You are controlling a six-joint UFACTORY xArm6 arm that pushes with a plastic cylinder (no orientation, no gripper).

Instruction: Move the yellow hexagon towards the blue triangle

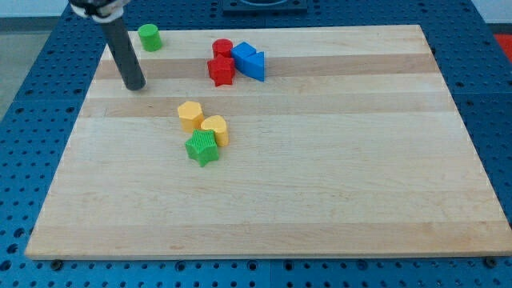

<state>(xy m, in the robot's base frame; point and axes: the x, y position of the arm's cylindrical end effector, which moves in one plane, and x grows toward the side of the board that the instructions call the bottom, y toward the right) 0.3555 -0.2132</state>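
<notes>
no pincer on this rig, so no jaw state to tell, just my tip (134, 86) moving low over the pale wooden board (336, 184), well left of the blue triangle block (250, 62), the yellow hexagon block (190, 115) looking unpushed.

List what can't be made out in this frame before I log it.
- Arm above my tip: cut off by the camera view's top edge.
- Blue triangle block and the blue block behind it merge; the second's shape is unclear.
- Second yellow block beside the yellow hexagon block: shape unclear, partly covered by the green star block.
</notes>
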